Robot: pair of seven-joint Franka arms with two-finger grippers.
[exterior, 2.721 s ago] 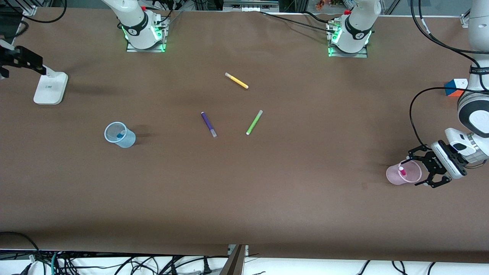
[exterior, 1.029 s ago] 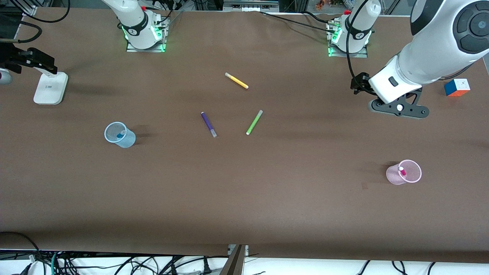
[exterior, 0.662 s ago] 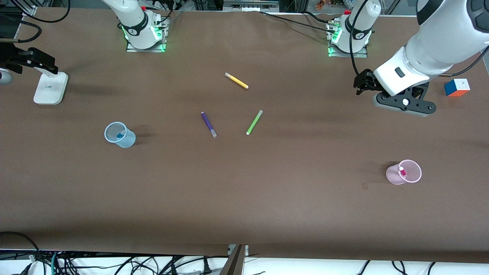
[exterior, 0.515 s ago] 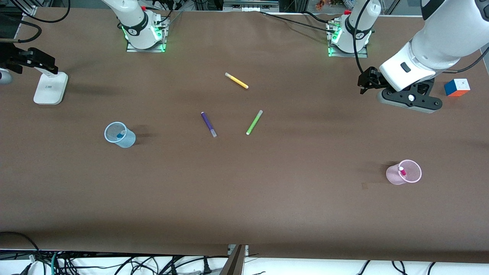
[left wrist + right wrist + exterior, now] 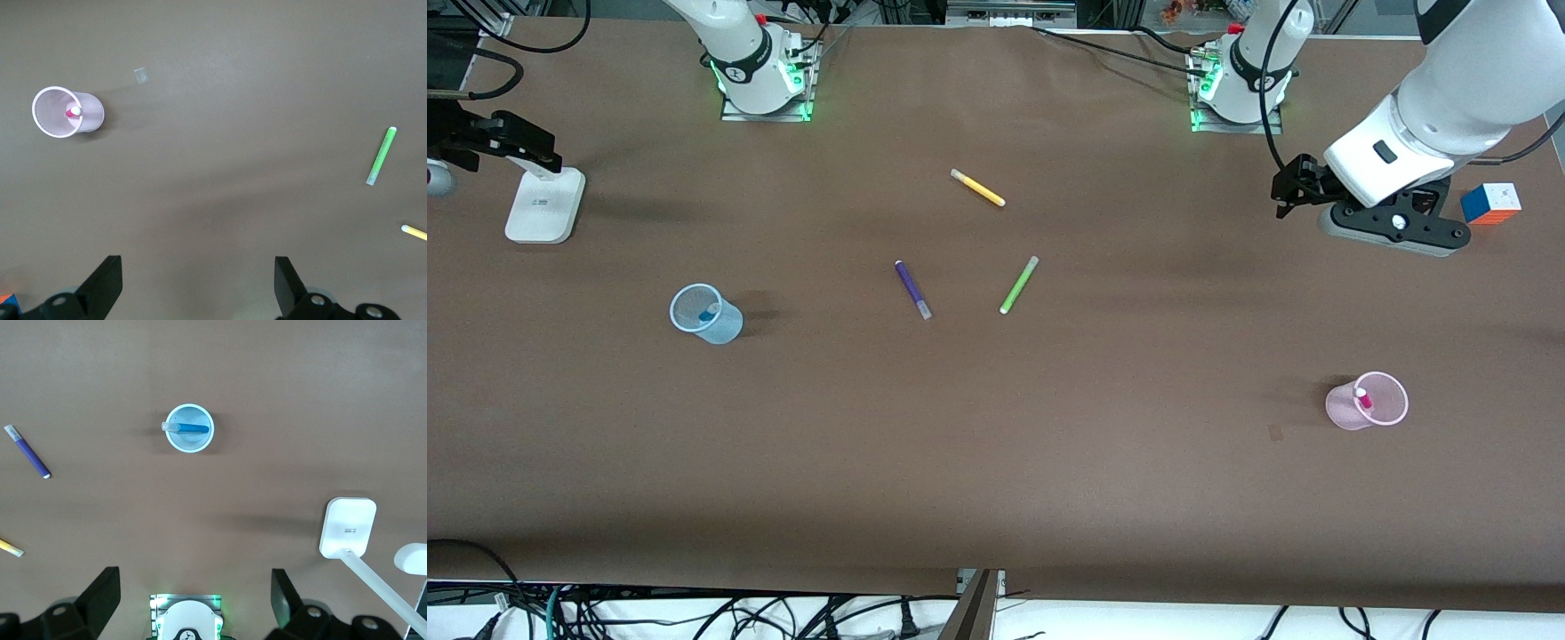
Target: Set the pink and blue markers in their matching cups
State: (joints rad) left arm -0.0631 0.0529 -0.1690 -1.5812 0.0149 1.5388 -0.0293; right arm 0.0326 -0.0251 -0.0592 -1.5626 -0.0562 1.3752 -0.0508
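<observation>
In the front view, a brown table (image 5: 996,427) is seen, with cables hung along its near edge. The light blue cup (image 5: 705,314) stands toward the right arm's end, with the blue marker (image 5: 709,311) inside it. The light pink cup (image 5: 1366,402) stands toward the left arm's end, holding the pink marker (image 5: 1363,397). Between the cups lie a purple pen (image 5: 912,289), a green pen (image 5: 1018,284) and, farther from the camera, a yellow pen (image 5: 977,188). A colour cube (image 5: 1490,203) and a white stand (image 5: 544,204) sit near opposite ends. The left gripper (image 5: 1291,188) is held over bare table near the cube; the right gripper (image 5: 480,142) hangs by the white stand.

In the left wrist view, the left gripper's fingers (image 5: 107,283) are spread wide with nothing between them; the pink cup is seen with the marker's pale cap at its rim.

In the right wrist view, the right gripper's fingers (image 5: 105,591) are likewise parted and empty; the blue marker is leaned inside the blue cup, greyish cap against the rim.
</observation>
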